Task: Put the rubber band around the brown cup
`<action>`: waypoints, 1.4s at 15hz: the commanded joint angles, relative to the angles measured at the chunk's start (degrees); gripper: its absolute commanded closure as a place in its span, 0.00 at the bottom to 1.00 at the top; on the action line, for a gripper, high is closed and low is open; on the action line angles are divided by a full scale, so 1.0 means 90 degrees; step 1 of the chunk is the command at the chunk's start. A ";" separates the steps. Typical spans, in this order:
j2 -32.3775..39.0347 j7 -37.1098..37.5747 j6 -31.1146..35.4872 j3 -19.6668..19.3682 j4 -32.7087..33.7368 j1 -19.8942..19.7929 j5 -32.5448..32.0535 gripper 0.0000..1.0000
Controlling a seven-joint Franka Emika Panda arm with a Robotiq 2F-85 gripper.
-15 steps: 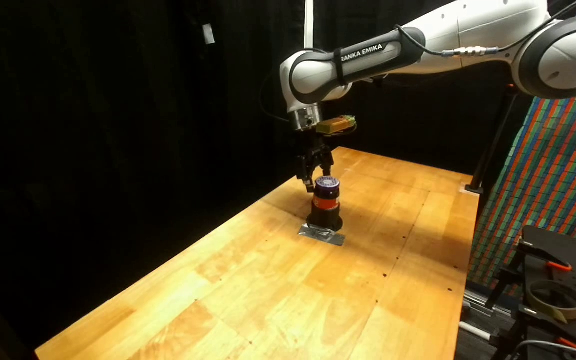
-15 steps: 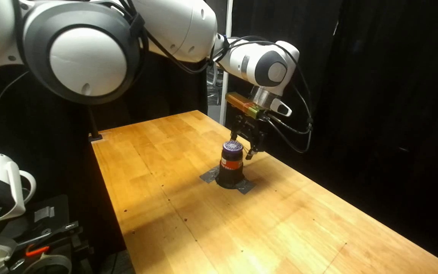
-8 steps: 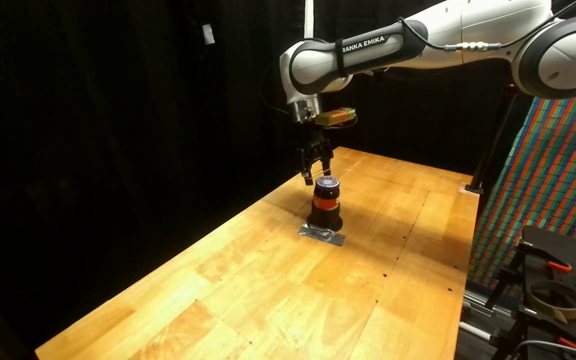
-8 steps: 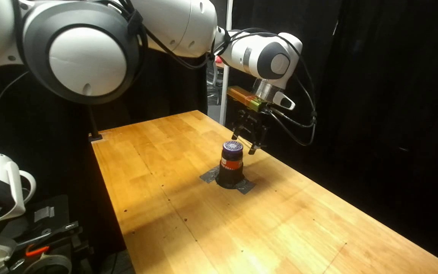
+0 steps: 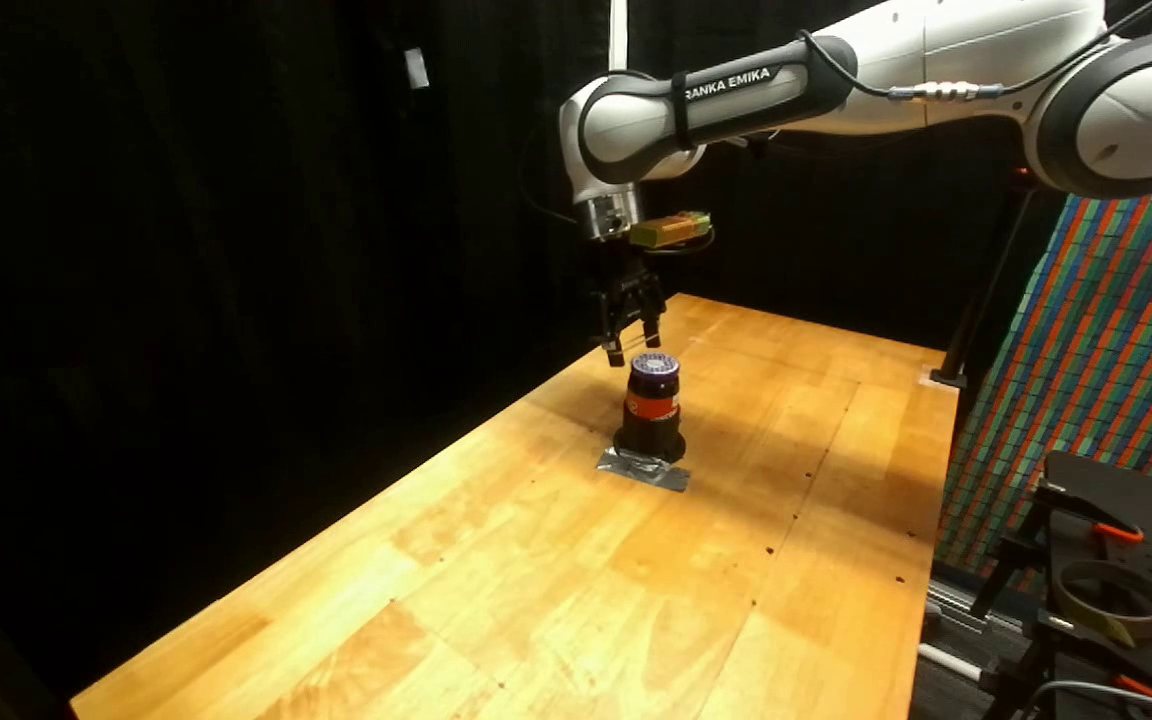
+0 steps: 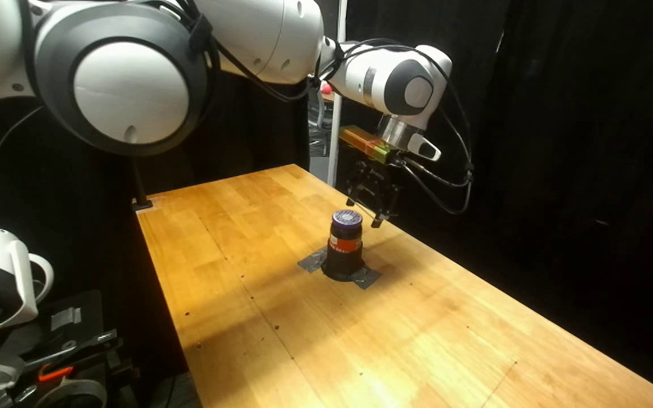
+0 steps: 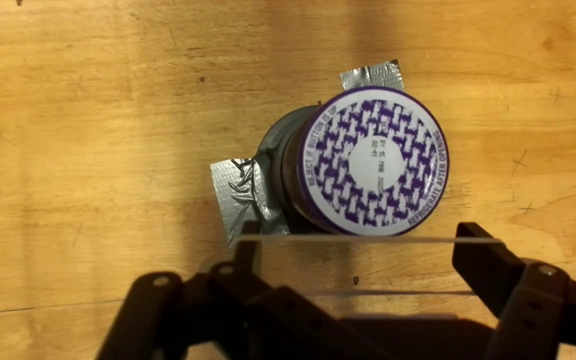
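Observation:
The brown cup, a dark jar with an orange-red label and a purple-white lid, stands upright in both exterior views point(image 5: 652, 406) point(image 6: 344, 244). Its lid fills the middle of the wrist view point(image 7: 374, 162). My gripper point(image 7: 364, 245) is open, its fingers spread apart. The rubber band point(image 7: 358, 240) is stretched around both fingers, with two strands crossing the gap. In the exterior views my gripper point(image 5: 634, 350) point(image 6: 364, 212) hangs behind the cup, its tips around lid height or higher. The band is apart from the cup's sides; one strand overlaps the lid's lower rim in the wrist view.
The cup sits in a black base point(image 6: 342, 267) held to the wooden table point(image 5: 576, 580) by grey tape point(image 5: 643, 470). A side bench with a tape roll point(image 5: 1111, 600) and clamps stands beyond the table edge. Black curtains hang behind.
My gripper has risen from beside the cup's upper part to about lid height or above, with the band still stretched on its fingers. The cup has not moved.

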 commanded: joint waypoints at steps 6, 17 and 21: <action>0.0019 0.0119 -0.0048 0.0024 -0.0128 0.0083 0.0035 0.00; -0.0614 0.0215 -0.0105 0.0066 -0.1187 0.0058 0.0097 0.00; -0.1057 0.0313 0.0142 0.0051 -0.1933 0.0071 0.0076 0.00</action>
